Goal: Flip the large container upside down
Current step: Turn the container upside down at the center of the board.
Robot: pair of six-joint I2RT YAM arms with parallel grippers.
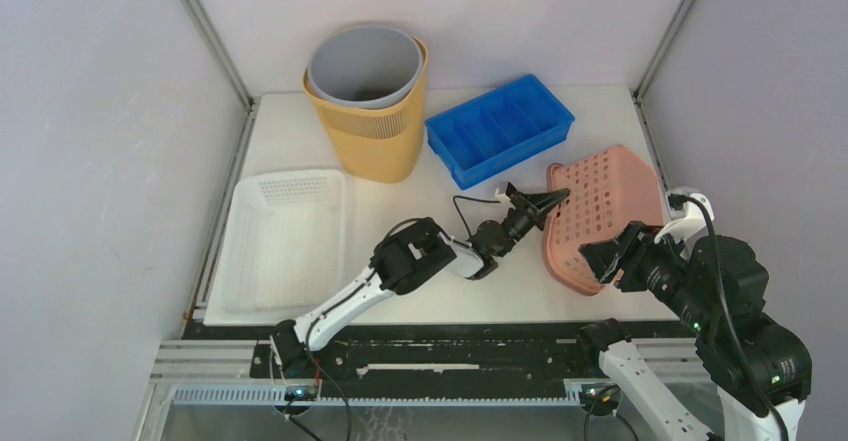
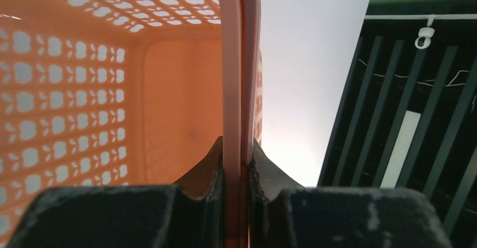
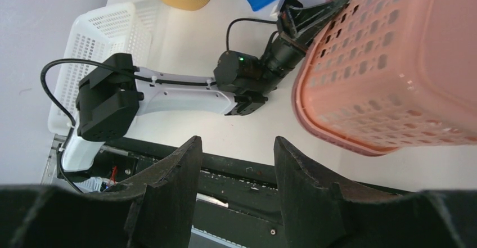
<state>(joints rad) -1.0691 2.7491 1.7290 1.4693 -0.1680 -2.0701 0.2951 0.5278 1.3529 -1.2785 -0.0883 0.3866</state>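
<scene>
My left gripper (image 1: 545, 199) is clamped on the rim of the pink basket (image 1: 610, 201). In the left wrist view the two fingers (image 2: 205, 172) pinch the thin rim edge-on, with the perforated inside of the basket (image 2: 84, 90) filling the left half of that view. From above, the basket sits at the right side of the table (image 1: 420, 171), tipped so that its opening faces left toward my left arm and its perforated outer walls face up to the camera. Its lower rim seems to rest on the table near the front edge, though I cannot tell for sure from these angles.

My right gripper (image 1: 605, 258) hangs just in front of the basket's near corner with its jaws spread and nothing between them. In its wrist view the gap between the fingers (image 3: 236, 147) shows only the table's front rail, and the basket (image 3: 394, 73) lies up and to the right, apart from the fingertips.

Behind the basket lies a blue divided tray (image 1: 500, 126). Left of that stands a yellow bin (image 1: 375, 141) with a grey bin (image 1: 365, 66) nested in it. A white basket (image 1: 290, 241) sits at the left side of the table, well apart from the pink one.
</scene>
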